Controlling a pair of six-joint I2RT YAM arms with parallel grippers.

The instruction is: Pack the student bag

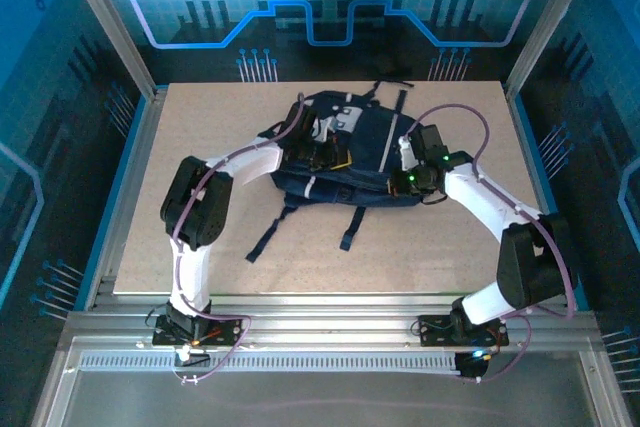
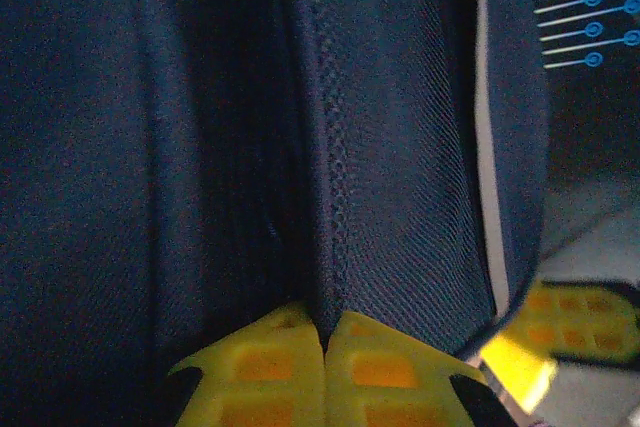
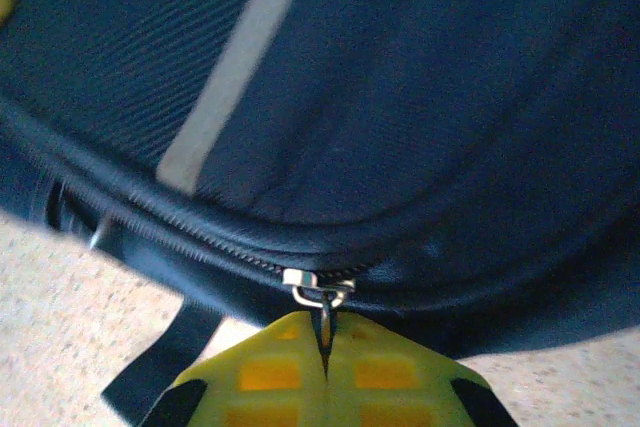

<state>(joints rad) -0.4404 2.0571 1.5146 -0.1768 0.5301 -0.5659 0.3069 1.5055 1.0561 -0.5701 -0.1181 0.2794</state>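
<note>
While the table [image 1: 300,257] spreads out under it, the student bag [image 1: 370,147] lies flat on top. Near the bag's middle, the left gripper [image 2: 325,337] has its pads pressed together on a fold of the navy fabric. At the bag's near-right edge, the right gripper [image 3: 326,339] pinches the metal zipper pull [image 3: 322,295].
</note>
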